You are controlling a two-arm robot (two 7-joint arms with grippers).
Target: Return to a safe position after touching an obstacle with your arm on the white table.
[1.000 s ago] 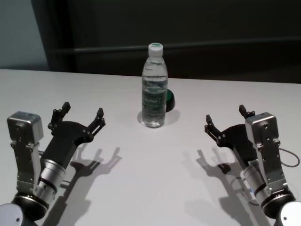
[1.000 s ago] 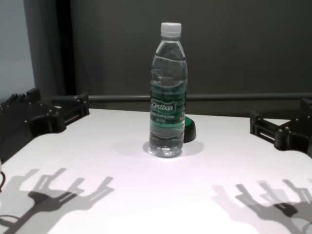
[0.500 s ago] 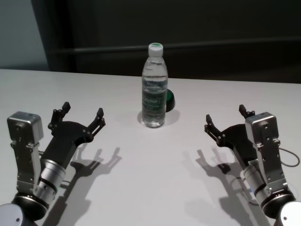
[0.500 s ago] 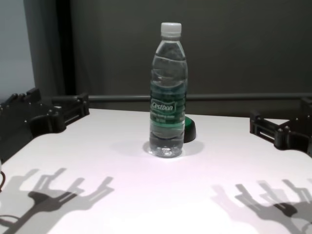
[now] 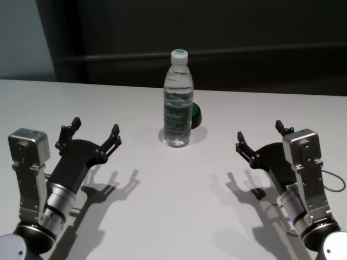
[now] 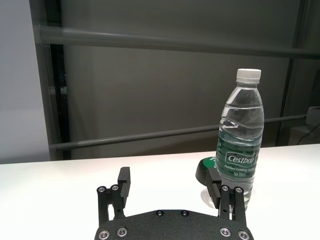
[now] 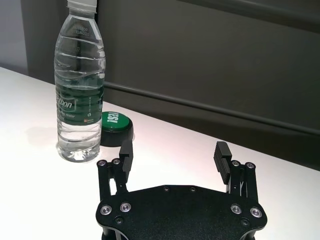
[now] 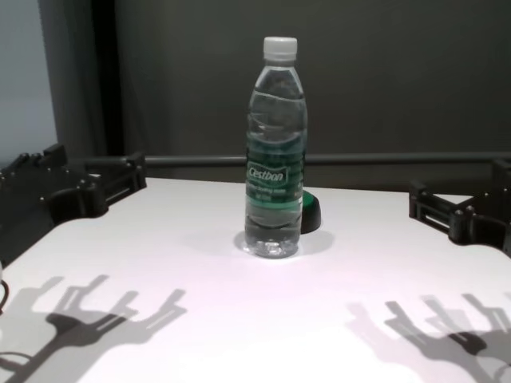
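- Two pincers hover over the near part of the white desk (image 5: 179, 206), each casting a forked shadow on the surface beneath it.
- Toward the near left corner, the left pincer (image 5: 91, 132) has its fingers spread wide with nothing between them; the same gap shows in its wrist view (image 6: 170, 187).
- Toward the near right corner, the right pincer (image 5: 261, 136) is likewise spread and empty, its two fingers standing well apart in its wrist view (image 7: 173, 157).
- Farther in, about midway between the left and right edges, the obstacle (image 5: 178, 99), a clear water bottle with a white cap and green label, stands upright on the desk, well apart from both pincers.
- Just behind the bottle, toward the far edge and slightly right, sits a small dark dome (image 7: 116, 128) with a green top.
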